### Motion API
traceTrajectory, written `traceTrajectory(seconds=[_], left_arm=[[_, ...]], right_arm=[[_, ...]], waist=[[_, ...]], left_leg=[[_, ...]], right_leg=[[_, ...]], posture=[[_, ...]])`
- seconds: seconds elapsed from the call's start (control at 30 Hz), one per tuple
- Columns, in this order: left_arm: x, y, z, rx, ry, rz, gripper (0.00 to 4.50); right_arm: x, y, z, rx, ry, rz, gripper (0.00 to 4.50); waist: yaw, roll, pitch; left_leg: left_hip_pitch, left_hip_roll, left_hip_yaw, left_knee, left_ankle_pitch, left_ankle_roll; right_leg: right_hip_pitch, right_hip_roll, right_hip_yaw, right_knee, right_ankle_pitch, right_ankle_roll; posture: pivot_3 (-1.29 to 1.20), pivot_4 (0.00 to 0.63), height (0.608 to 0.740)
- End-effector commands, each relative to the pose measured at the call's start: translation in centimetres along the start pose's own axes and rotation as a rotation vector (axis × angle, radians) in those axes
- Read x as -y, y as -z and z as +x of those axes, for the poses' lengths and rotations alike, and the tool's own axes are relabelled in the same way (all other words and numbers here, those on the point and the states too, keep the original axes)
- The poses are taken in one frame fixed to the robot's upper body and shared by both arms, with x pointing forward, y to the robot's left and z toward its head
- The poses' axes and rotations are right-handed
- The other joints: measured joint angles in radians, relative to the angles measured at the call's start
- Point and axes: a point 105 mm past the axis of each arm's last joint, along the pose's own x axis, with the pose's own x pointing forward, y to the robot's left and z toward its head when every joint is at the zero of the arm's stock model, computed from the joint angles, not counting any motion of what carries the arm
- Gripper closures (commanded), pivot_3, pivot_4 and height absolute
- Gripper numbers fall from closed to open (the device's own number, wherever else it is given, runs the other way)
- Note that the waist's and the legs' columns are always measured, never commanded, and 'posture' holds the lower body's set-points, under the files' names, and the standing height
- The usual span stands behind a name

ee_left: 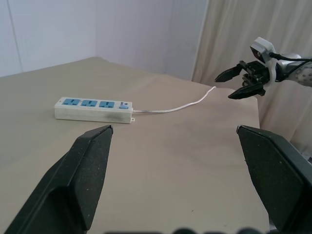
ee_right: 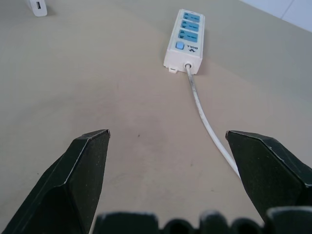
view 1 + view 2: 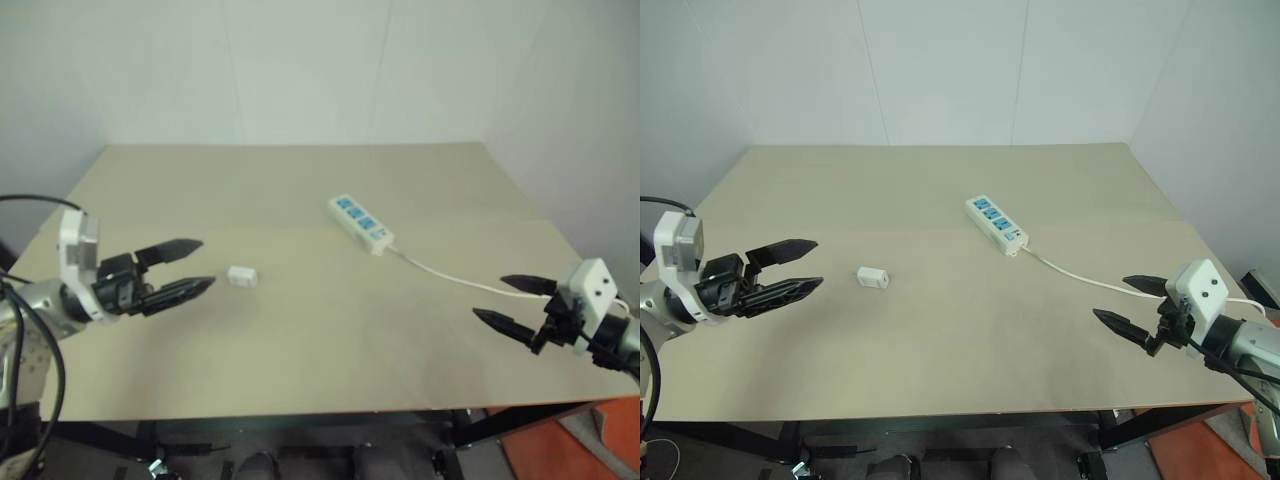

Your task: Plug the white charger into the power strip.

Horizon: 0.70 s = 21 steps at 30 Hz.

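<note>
Left gripper (image 3: 798, 265) fingers spread wide, nothing held, just left of the small white boxy charger (image 3: 873, 277) lying on the beige table (image 3: 940, 350). Right gripper (image 3: 1129, 303) also wide open, empty, well right of charger. Long white power strip with blue sockets (image 3: 997, 224) sits behind-right of charger, thin white cord (image 3: 1080, 273) trailing toward right gripper.
</note>
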Motion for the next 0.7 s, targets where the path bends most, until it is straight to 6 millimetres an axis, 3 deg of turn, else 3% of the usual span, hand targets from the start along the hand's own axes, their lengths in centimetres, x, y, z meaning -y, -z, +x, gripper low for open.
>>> traceTrajectory(seconds=[0.03, 0.43, 0.6, 0.7], left_arm=[[0.5, -0.7, 0.3, 0.019, 0.027, 0.027, 0.06], [0.3, -0.8, -0.1, 0.016, 0.002, 0.041, 0.06], [0.3, -0.3, 0.2, -0.03, 0.008, 0.045, 0.06], [-0.2, 0.2, 0.5, -0.07, -0.003, 0.062, 0.06]], right_arm=[[0.4, -1.8, -0.5, 0.048, 0.017, -0.052, 0.0], [0.7, -1.8, 0.3, 0.052, 0.012, -0.058, 0.0], [1.7, -0.1, 4.0, 0.027, 0.028, -0.006, 0.0], [3.0, 1.6, 8.4, -0.04, 0.073, 0.019, 0.0]], waist=[[0.0, 0.0, 0.0], [0.0, 0.0, 0.0], [-0.009, -0.001, 0.0], [-0.012, -0.001, 0.0]], left_leg=[[0.0, 0.0, 0.0, 0.0, 0.0, 0.0], [-0.001, 0.0, 0.0, 0.0, 0.0, 0.0], [0.0, 0.0, 0.001, 0.0, 0.0, 0.0], [0.001, 0.0, 0.002, -0.001, 0.0, 0.0]], right_leg=[[0.0, 0.0, 0.0, 0.0, 0.0, 0.0], [0.0, 0.0, 0.0, -0.003, 0.001, 0.001], [0.001, 0.0, 0.001, -0.004, 0.001, 0.0], [0.001, 0.0, 0.001, -0.004, 0.001, 0.0]], posture=[[0.0, 0.15, 0.74], [0.0, 0.15, 0.74], [0.0, 0.15, 0.74], [0.0, 0.15, 0.74]])
